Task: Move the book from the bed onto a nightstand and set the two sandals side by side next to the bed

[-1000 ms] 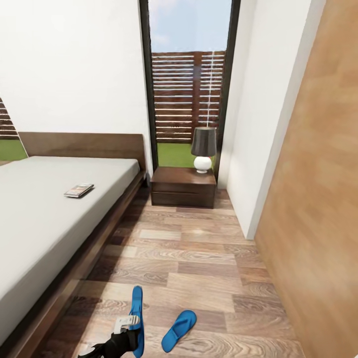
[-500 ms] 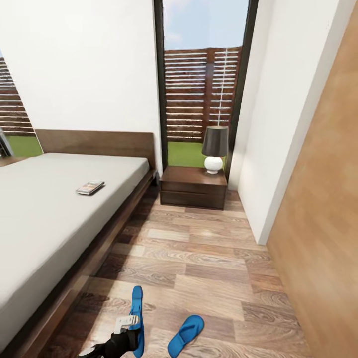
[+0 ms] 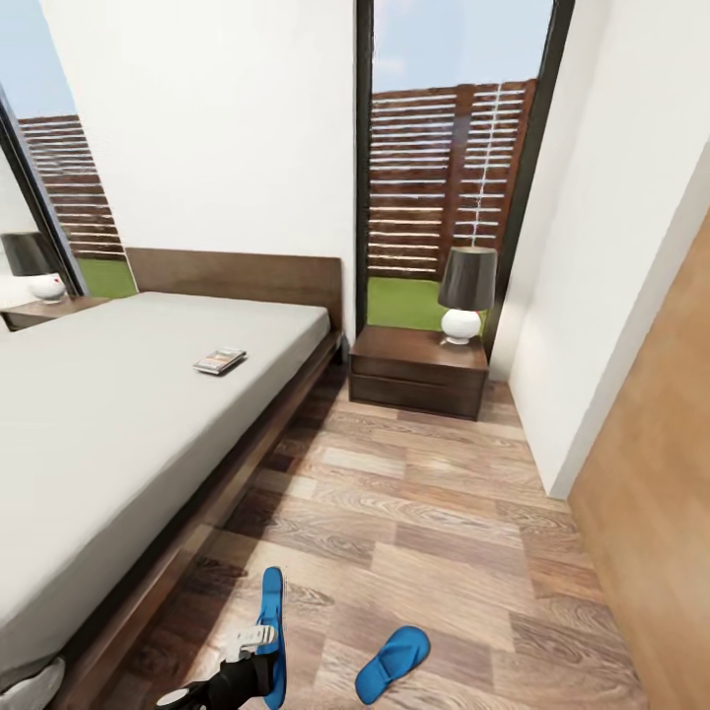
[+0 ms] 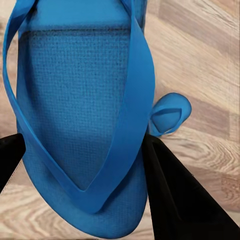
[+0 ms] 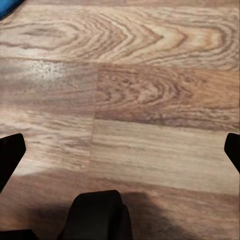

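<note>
The left gripper [image 4: 80,150] is clamping one blue sandal [image 3: 272,631], holding it well above the wood floor [image 3: 424,513] near the bed [image 3: 108,434]; the other sandal [image 3: 392,664] is lying on the floor well apart and angled away, so the pair risks ending up splayed rather than side by side; a thin sole could also be slipping in the pinch. The right gripper [image 5: 120,150] is hanging spread wide over bare planks, holding nothing. The book [image 3: 220,361] is lying on the mattress, far from the nightstand [image 3: 418,373]; the lamp [image 3: 465,294] there is leaving free room on its top.
</note>
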Motion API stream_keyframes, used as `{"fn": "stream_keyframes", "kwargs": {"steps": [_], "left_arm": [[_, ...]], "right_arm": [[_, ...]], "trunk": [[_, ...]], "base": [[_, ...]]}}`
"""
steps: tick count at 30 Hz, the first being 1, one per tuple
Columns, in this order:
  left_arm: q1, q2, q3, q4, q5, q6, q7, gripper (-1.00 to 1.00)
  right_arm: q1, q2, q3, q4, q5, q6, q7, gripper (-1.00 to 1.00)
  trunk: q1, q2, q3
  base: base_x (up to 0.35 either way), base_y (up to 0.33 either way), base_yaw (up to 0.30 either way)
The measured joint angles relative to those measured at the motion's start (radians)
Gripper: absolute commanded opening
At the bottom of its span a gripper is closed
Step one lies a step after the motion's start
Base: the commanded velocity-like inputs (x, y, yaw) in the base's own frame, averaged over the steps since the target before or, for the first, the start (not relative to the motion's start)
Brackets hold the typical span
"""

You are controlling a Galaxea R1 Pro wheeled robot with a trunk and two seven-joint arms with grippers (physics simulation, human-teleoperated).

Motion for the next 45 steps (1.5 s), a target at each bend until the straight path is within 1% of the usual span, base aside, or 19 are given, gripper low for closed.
{"fn": "stream_keyframes", "kwargs": {"steps": [8, 20, 24, 45], "left_arm": [[0.0, -0.001, 0.0, 0.0, 0.0, 0.0, 0.0, -1.0], [0.0, -0.001, -0.001, 0.001, 0.0, 0.0, 0.0, -1.0], [0.0, 0.0, -0.001, 0.0, 0.0, 0.0, 0.0, -1.0], [0.0, 0.0, 0.0, 0.0, 0.0, 0.0, 0.0, -1.0]], "right_arm": [[0.0, 0.0, 0.0, 0.0, 0.0, -0.001, 0.0, 1.0], [0.0, 0.0, 0.0, -0.001, 0.0, -0.001, 0.0, 1.0], [0.0, 0.0, 0.0, -0.001, 0.0, 0.0, 0.0, 1.0], [0.0, 0.0, -0.001, -0.001, 0.0, -0.001, 0.0, 1.0]], "trunk": [[0.0, 0.0, -0.005], [-0.001, 0.0, -0.006], [0.0, 0.0, -0.006], [0.0, 0.0, -0.006]], "base": [[0.026, -0.009, 0.188], [0.252, -0.108, 0.011], [0.122, -0.054, 0.047], [0.005, -0.002, 0.272]]}}
